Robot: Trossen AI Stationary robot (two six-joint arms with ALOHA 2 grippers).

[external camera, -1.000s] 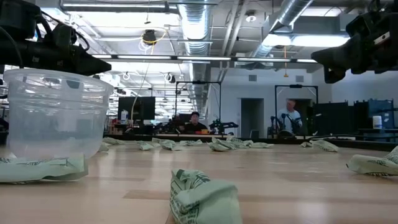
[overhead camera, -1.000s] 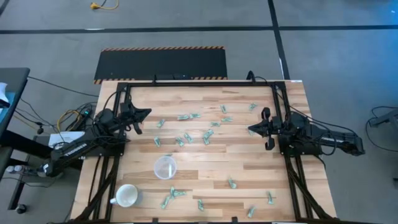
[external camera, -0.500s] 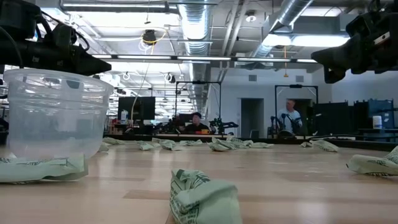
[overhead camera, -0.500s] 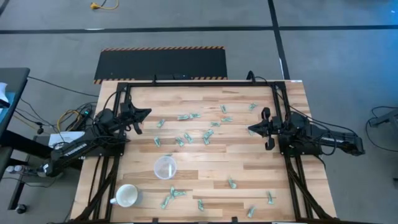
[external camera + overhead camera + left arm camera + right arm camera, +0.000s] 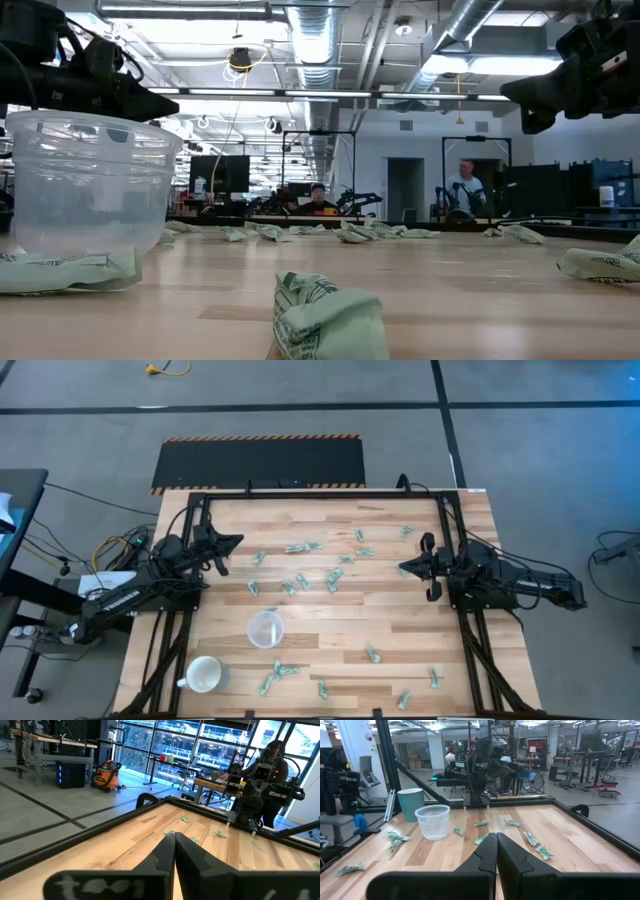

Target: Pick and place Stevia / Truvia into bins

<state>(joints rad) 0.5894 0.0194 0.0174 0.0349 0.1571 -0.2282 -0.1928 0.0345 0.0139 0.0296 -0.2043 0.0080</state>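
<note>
Clear plastic, the cup stands open-mouthed on the wooden table and appears empty; it serves as landmark throughout. The Stevia sachets lie mostly in a loose scatter beyond the cup toward the table's far edge, several overlapping. A few more lie on the near side of the cup, one pair just beside the teal mug, which stands near the cup.

Risks, as judged: overlapping sachets may come up two at a time; thin flat paper may slip from the fingertips; a careless approach may tip the light cup; the neighbouring mug could be mistaken for the bin.

Left gripper: above the table's left margin, beyond the cup, jaws together, holding and touching nothing. Right gripper: well apart from the cup toward the right margin, jaws likewise pressed together and empty.
</note>
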